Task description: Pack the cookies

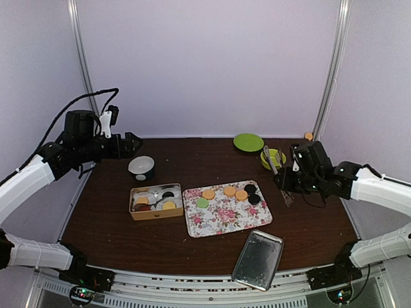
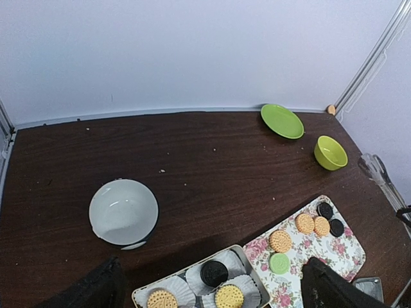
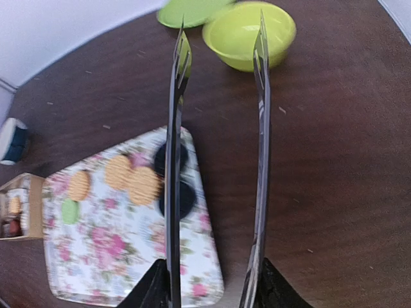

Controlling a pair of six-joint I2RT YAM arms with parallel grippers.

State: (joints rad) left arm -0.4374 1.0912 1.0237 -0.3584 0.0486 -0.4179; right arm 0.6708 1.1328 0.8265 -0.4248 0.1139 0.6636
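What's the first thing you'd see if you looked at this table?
The flowery tray in the middle of the table, with orange, black and green cookies along its far edge. Then the long metal tongs held in the right gripper, just right of the tray, with a lime-green bowl behind them.

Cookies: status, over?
Left gripper open, empty. Right gripper gripping tongs, tips apart, nothing in them. Six cookies on floral tray, more in box. Nothing between tongs and tray.
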